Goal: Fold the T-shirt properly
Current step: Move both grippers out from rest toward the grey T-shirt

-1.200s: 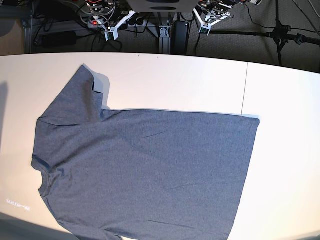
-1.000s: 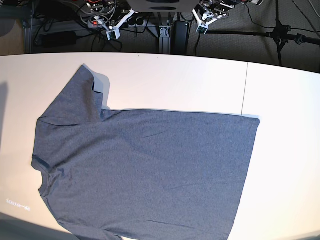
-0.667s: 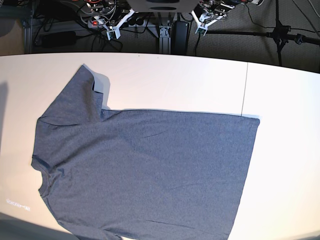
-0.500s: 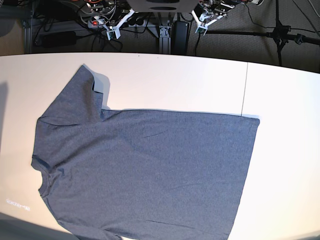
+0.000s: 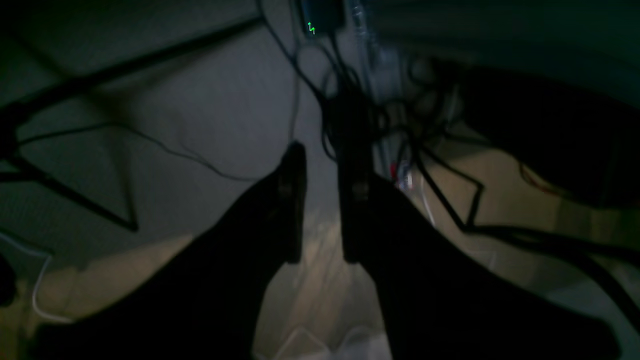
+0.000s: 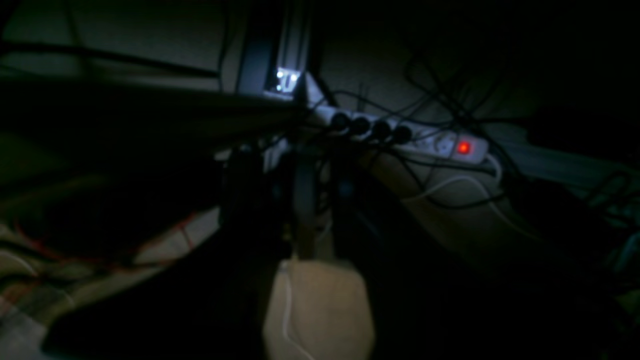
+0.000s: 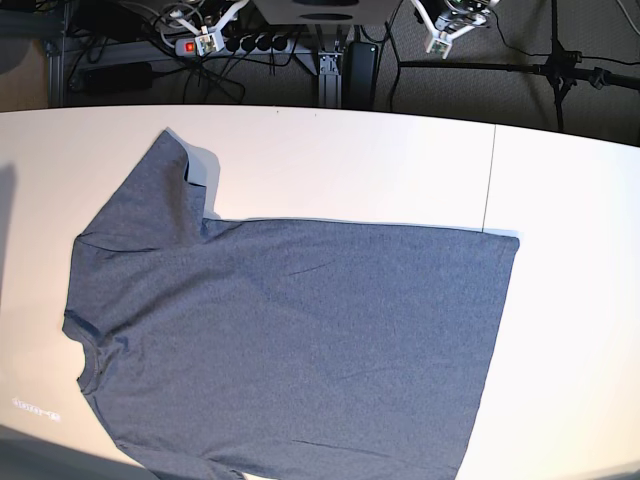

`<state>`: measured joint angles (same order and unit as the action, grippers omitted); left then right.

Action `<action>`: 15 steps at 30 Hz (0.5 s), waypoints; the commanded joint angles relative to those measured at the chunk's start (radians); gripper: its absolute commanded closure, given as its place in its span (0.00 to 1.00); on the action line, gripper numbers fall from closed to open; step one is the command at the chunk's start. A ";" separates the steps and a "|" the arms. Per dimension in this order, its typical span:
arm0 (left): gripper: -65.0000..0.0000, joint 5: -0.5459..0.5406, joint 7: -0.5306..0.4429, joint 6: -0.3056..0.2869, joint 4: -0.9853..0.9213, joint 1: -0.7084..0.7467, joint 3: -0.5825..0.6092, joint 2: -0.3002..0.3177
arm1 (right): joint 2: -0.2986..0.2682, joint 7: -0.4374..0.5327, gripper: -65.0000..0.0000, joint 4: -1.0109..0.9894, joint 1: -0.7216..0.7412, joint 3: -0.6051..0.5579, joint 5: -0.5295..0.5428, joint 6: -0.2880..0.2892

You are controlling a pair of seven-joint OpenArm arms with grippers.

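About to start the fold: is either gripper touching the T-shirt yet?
Apart. In the base view the left gripper and right gripper sit beyond the table's far edge, with bare tabletop between them and the flat T-shirt.

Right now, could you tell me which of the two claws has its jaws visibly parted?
The left claw: its wrist view shows a clear gap between its two dark fingers. The right claw looks nearly closed. Neither touches the T-shirt.
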<state>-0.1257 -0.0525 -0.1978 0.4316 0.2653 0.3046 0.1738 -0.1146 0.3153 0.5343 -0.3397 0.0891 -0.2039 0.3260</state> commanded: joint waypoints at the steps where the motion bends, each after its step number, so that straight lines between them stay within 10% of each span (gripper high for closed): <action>1: 0.82 -0.007 -0.005 -0.024 0.029 0.024 0.002 0.016 | -0.018 0.021 0.93 0.035 -0.021 0.000 0.008 0.023; 15: 0.82 -0.063 -0.003 -0.057 0.389 0.166 -0.205 0.226 | -0.220 0.012 0.93 0.489 -0.301 -0.098 0.140 0.029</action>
<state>-0.1848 -0.0441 -0.2382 0.8173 0.4229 0.1020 0.3893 -0.3191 0.3065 1.0157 -0.6338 -0.0128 -0.0731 0.3382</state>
